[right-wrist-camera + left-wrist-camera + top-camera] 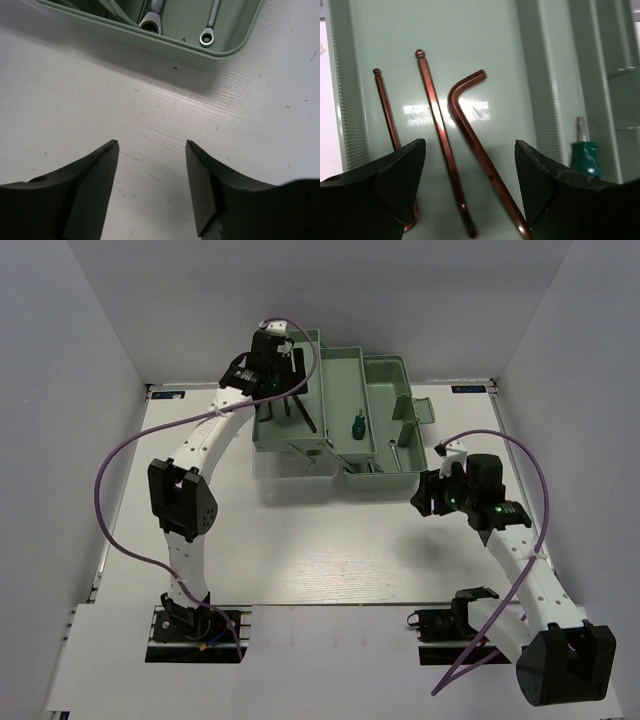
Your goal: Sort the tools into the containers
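Hex keys (440,140) are laid in one tray (485,40), wrenches (214,15) in another; left gripper (470,145) and right gripper (151,145) are spread wide, empty. Sorting is judged practically finished.

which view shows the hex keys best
left wrist: the hex keys fill the frame, lying on the tray floor. top external shows them only as thin dark lines; right wrist misses them, showing wrenches instead.
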{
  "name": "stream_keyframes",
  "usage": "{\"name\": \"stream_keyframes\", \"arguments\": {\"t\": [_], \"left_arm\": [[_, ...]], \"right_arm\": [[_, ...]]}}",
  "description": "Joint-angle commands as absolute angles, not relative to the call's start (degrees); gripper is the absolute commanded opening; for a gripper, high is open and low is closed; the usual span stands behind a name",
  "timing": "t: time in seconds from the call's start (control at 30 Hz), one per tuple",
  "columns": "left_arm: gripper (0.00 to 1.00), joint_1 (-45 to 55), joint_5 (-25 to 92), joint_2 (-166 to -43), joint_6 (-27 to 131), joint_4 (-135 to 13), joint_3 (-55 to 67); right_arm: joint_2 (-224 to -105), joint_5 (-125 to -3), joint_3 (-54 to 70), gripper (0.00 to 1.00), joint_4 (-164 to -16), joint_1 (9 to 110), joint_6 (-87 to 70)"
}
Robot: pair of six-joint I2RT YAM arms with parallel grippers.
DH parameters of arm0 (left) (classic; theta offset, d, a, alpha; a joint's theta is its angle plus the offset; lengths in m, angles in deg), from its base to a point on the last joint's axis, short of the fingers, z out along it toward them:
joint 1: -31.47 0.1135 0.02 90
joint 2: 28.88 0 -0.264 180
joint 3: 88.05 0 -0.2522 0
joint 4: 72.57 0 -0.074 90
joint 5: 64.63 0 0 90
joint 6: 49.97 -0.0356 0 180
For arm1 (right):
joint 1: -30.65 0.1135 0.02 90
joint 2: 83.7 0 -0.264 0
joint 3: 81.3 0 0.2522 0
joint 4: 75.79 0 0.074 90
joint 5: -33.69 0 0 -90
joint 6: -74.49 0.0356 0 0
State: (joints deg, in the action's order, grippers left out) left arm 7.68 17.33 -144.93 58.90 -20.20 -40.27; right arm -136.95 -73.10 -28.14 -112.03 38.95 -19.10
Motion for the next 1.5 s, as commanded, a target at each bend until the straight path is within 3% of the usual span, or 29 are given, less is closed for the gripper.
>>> {"name": "stream_keyframes", "arguments": {"t": [0.0, 0.17, 0.23, 0.3, 0.5, 0.53, 0.63, 0.7, 0.77, 0.83, 0.87, 0.9, 0.93, 0.97, 1.0, 1.03, 1.1, 1.2, 1.37, 1.47], "left_arm": [[0.82, 7.56, 20.79, -137.08, 58.23, -21.28, -40.38], [0.85, 7.56, 24.74, -118.77, 56.29, -29.17, -22.22], [0.99, 7.56, 24.23, -111.44, 55.5, -34.36, -10.31], [1.0, 7.56, 22.13, -100.84, 54.97, -38.13, 0.34], [0.98, 7.56, 8.89, -83.74, 60.4, -34.92, 15.77], [0.93, 7.56, 6.76, -82.07, 62.68, -31.6, 19.27], [0.51, 7.56, 2.87, -78.98, 69.98, -27.18, 24.99], [0.28, 7.56, 4.0, -78.45, 71.67, -25.5, 26.85], [0.26, 7.56, 5.67, -79.76, 72.19, -23.4, 28.08], [0.33, 7.56, 6.21, -80.46, 72.19, -22.34, 28.09], [0.42, 7.56, 6.82, -80.47, 72.19, -21.64, 28.09], [0.54, 7.56, 6.82, -80.47, 71.67, -21.63, 28.7], [0.76, 7.56, 6.82, -80.47, 71.67, -21.63, 29.23], [0.84, 7.56, 5.43, -79.69, 71.67, -20.76, 29.23], [0.89, 7.56, 4.72, -79.68, 72.19, -19.54, 29.75], [0.94, 7.56, 3.93, -78.81, 72.8, -19.0, 29.76], [0.96, 7.56, 1.82, -76.97, 73.95, -17.16, 30.54], [0.96, 7.56, -0.64, -74.85, 75.53, -14.26, 32.65], [0.96, 7.56, -1.35, -68.71, 79.92, -9.33, 34.33], [0.96, 7.56, 0.14, -65.98, 81.15, -8.71, 34.85]], "right_arm": [[-137.22, -74.5, -28.61, 0.65, -110.65, 37.69, -19.55], [-136.87, -74.59, -29.13, 0.66, -110.03, 36.02, -18.94], [-136.87, -74.76, -29.22, 0.66, -109.86, 35.05, -18.85], [-137.13, -75.02, -29.31, 0.66, -109.77, 34.35, -18.58], [-136.87, -79.14, -30.27, 0.66, -109.5, 33.2, -19.81], [-136.43, -80.72, -30.45, 0.64, -109.42, 33.2, -20.42], [-135.82, -95.38, -32.03, 0.52, -109.85, 34.08, -30.58], [-136.6, -105.16, -32.03, 0.31, -109.51, 35.83, -38.04], [-140.18, -106.76, -28.89, 0.25, -111.25, 37.41, -41.86], [-142.57, -103.0, -22.07, 0.25, -115.45, 42.24, -48.5], [-146.67, -101.67, -20.01, 0.26, -116.61, 43.65, -50.29], [-148.11, -98.87, -18.25, 0.33, -117.41, 48.36, -52.75], [-150.38, -96.32, -16.67, 0.37, -119.33, 50.06, -54.95], [-152.84, -95.08, -11.69, 0.44, -120.31, 53.38, -56.54], [-155.13, -91.5, -10.51, 0.61, -120.49, 56.98, -57.07], [-156.28, -90.59, -8.24, 0.71, -119.71, 60.07, -57.6], [-161.88, -87.18, -2.53, 0.9, -119.53, 63.25, -59.8], [-169.78, -82.0, 4.85, 0.9, -118.21, 70.1, -61.12], [-181.58, -68.71, 17.42, 0.76, -114.61, 78.82, -59.02], [-186.78, -65.1, 23.05, 0.76, -113.9, 82.58, -59.71]]}}
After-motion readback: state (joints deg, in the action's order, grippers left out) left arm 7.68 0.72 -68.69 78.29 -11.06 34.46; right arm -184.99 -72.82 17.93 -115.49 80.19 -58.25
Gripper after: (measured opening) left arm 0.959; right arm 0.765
